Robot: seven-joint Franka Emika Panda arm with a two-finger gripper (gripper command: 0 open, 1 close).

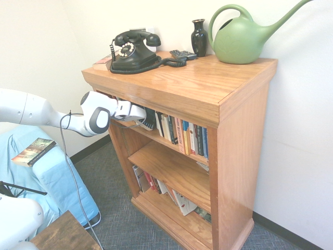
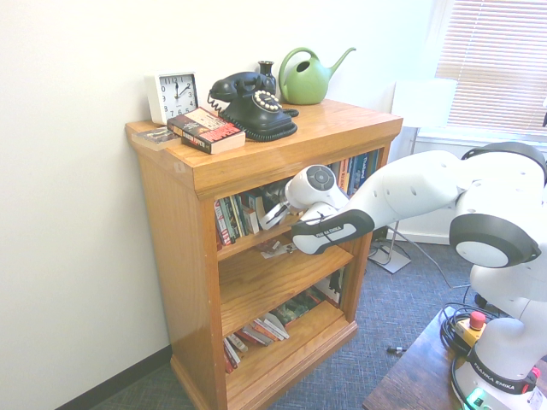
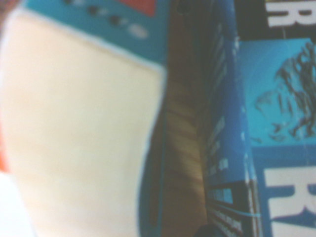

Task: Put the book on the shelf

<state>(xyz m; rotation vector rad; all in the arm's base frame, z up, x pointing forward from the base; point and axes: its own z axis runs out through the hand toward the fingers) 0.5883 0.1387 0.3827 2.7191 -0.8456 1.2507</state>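
Below the black rotary telephone [image 1: 133,54], the white arm's gripper [image 1: 139,119] reaches into the bookcase's uppermost inner shelf [image 1: 175,147], its pincer closed, though I cannot tell whether it grips anything. In the close wrist view, the blue-and-black book [image 3: 281,123] with large white letters stands just beside a thick book with cream page edges [image 3: 79,123] — a strip of wood between — its spine turned toward that neighbour; its long axis runs along the gap, but whether upright or tilted is unclear.
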